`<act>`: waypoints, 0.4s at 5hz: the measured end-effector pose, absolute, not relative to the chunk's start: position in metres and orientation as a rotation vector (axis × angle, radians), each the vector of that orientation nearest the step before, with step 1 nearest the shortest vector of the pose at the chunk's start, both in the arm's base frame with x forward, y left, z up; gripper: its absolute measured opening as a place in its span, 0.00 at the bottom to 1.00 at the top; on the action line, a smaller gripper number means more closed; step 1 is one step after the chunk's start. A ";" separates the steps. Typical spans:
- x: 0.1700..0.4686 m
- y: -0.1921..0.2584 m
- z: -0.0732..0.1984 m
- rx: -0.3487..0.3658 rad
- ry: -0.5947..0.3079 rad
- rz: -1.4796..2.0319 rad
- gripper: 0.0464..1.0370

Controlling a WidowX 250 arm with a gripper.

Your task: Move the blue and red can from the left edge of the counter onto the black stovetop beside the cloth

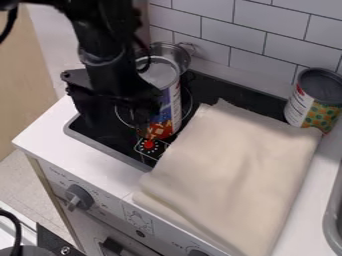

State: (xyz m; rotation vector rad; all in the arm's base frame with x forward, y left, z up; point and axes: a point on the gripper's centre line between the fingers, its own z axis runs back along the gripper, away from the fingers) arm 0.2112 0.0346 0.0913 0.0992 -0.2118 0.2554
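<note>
The black gripper (143, 117) hangs over the left part of the stove top, right against the left side of a tall can (175, 107) with a blue and red label and a grey lid. The can stands upright on the black cooktop (107, 132). Behind it is a clear or metallic pot (175, 52), partly hidden by the can and the arm. A folded cream cloth (230, 172) lies over the right part of the stove and the counter. The arm hides part of the can's left side.
A second can (312, 102) with a green and yellow label stands at the back right by the tiled wall (220, 30). A grey sink edge (332, 215) shows at the right. Stove knobs (79, 196) line the front panel.
</note>
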 end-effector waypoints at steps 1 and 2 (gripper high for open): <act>0.207 0.016 0.087 0.083 -0.148 0.245 0.96; 0.211 -0.006 0.086 0.057 -0.102 0.234 0.96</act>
